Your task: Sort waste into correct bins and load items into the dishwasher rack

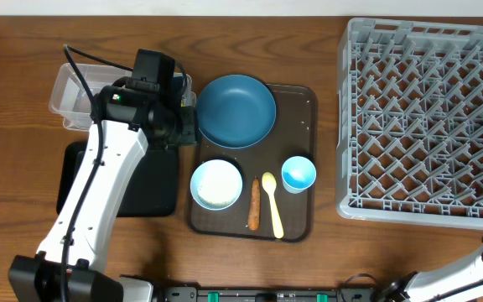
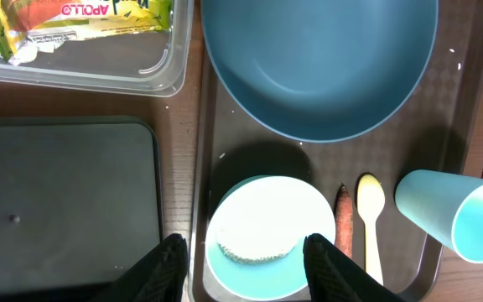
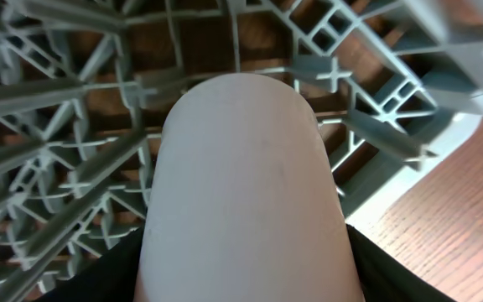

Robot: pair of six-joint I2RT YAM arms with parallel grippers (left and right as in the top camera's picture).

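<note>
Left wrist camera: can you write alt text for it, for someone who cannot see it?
The left pincer hangs open over a pale bowl of rice on a brown tray. Beside the bowl lie an orange-brown stick and a yellow spoon, with a light blue cup and a blue plate nearby; a clear tub holds a wrapper.

Only readable text: "APOLLO", pink-red capitals on a white patch of the yellow-green printed wrapper (image 2: 82, 17), upside down in the left wrist view. That wrapper lies inside the clear plastic tub (image 2: 99, 81). Rest of the wrapper's print is cut off at the frame edge or too small to read; overhead and right wrist views give nothing legible.
</note>
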